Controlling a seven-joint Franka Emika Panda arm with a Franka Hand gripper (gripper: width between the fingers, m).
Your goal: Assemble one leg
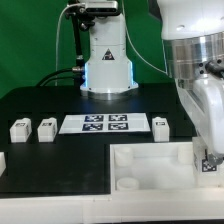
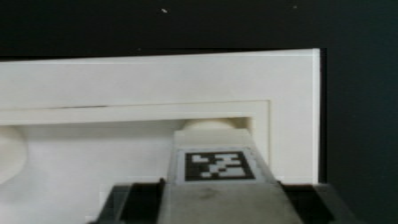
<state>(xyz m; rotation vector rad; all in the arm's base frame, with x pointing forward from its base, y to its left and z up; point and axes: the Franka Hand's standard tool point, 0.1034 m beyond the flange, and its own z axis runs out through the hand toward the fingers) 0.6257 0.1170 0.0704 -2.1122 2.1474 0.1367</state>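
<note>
My gripper [image 2: 217, 203] is shut on a leg [image 2: 217, 168], a white block with a black-and-white tag facing the wrist camera. Its dark fingers [image 2: 135, 203] press on both sides of the block. The leg's far end sits at a round socket [image 2: 210, 127] in the corner of the large white tray-like piece [image 2: 107, 90]. In the exterior view the gripper [image 1: 208, 165] holds the leg [image 1: 209, 167] at the tray piece's [image 1: 150, 160] right end. Three more legs stand on the black table: two [image 1: 20, 129] [image 1: 46, 128] at the exterior view's left and one [image 1: 160, 124] right of the marker board.
The marker board [image 1: 105, 123] lies flat behind the tray piece. The robot's base [image 1: 105, 60] stands at the back middle. A white block edge [image 1: 3, 160] shows at the exterior view's left border. The arm fills the right side.
</note>
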